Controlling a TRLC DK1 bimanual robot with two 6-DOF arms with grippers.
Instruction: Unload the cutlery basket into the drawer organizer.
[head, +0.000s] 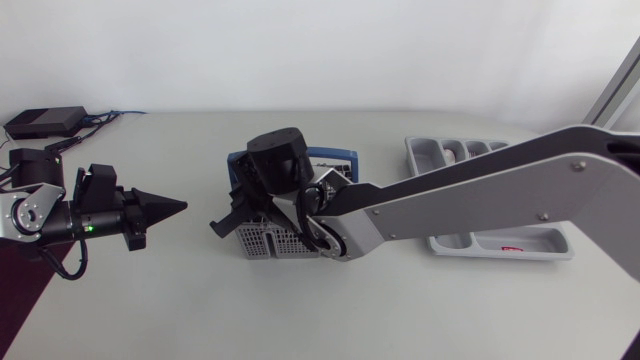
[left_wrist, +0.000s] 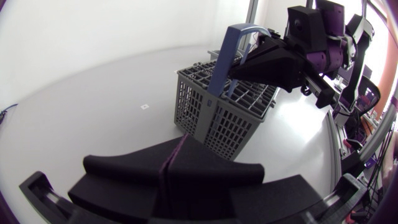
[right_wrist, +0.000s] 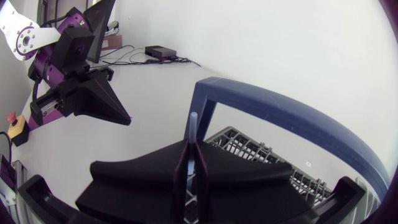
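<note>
our right gripper (right_wrist: 190, 149) is clenched on a thin pale utensil (right_wrist: 193, 124), which stands upright over the grey basket (right_wrist: 261, 152), just beside its blue handle. we judge this to be the lift-out step. next we need a straight pull up, clear of that handle, then a carry to our right. our left gripper (head: 165, 207), pinched shut on nothing, points at the basket from a little way off. the organizer (head: 445, 152) lies well apart, on the basket's other side.
</note>
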